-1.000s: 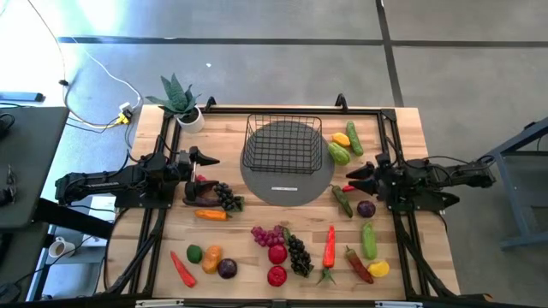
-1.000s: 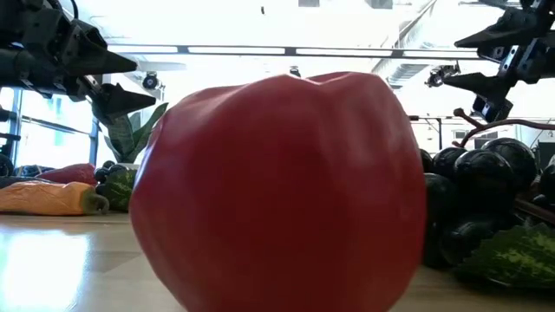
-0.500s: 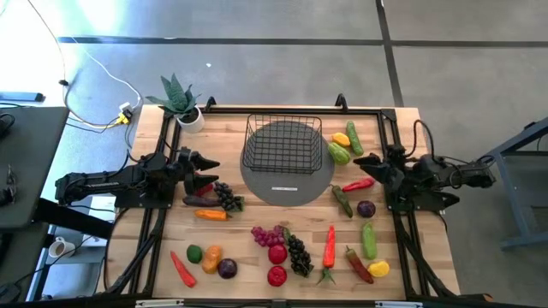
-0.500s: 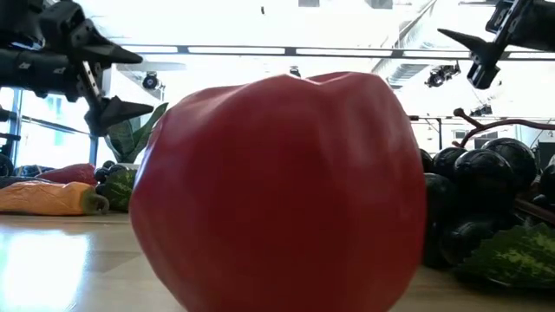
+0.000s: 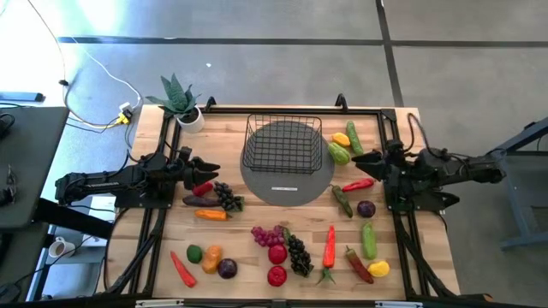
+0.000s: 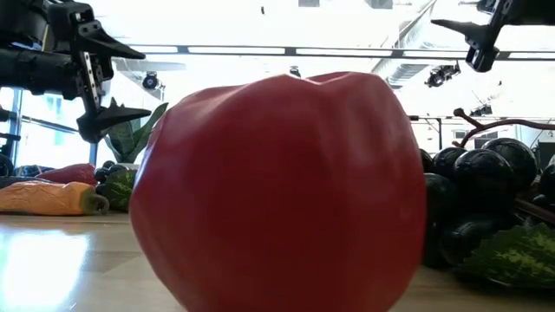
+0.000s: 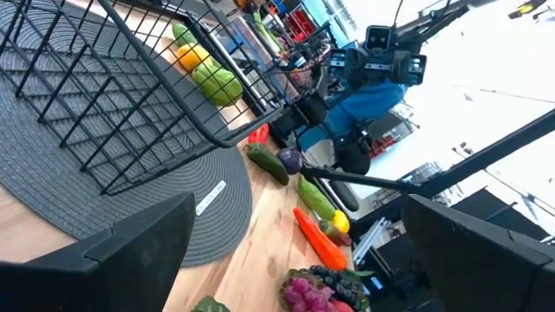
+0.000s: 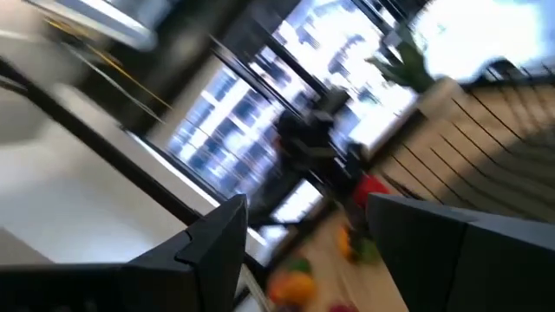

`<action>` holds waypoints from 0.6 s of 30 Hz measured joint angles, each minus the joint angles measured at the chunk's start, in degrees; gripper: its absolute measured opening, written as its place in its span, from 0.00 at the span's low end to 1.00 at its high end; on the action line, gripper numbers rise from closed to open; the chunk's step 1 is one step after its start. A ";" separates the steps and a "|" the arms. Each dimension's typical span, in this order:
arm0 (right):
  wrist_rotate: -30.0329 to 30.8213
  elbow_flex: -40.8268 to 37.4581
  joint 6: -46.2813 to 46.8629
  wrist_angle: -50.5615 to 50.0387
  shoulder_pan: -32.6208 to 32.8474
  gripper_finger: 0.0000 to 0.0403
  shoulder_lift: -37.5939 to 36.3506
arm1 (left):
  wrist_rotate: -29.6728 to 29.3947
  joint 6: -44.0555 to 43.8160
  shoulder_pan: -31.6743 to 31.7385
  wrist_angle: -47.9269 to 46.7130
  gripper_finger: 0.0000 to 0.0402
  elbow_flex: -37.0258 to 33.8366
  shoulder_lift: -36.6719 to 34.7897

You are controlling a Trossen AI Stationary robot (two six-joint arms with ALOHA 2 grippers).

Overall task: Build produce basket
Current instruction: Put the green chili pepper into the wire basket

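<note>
Since the earlier frames the right pincer (image 5: 383, 159) has risen, and the left pincer (image 5: 204, 168) has shifted slightly. The left pincer's two fingers are spread wide with nothing between them; just beyond its tips lie a red pepper (image 5: 202, 188) and a bunch of dark grapes (image 5: 227, 197). The right pincer's fingers stand partly apart and hold nothing. Ahead of it, between the two pincers, the black wire basket (image 5: 283, 143) sits on a grey round mat (image 5: 287, 184); no produce can be seen inside it. A yellow piece (image 5: 341, 139) and two green pieces (image 5: 338, 153) lie beside the basket's right wall, close to the right pincer. More produce is scattered over the near half of the worktop (image 5: 257, 257). In the low view a red apple (image 6: 282, 191) fills most of the frame, hiding the basket; both pincers are cut off at the upper corners. The right wrist view is too blurred to read.
</note>
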 joint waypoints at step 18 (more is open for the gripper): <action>-3.22 24.10 16.91 -43.84 0.00 0.55 24.61 | -3.73 -3.79 -0.02 0.11 0.99 0.00 0.00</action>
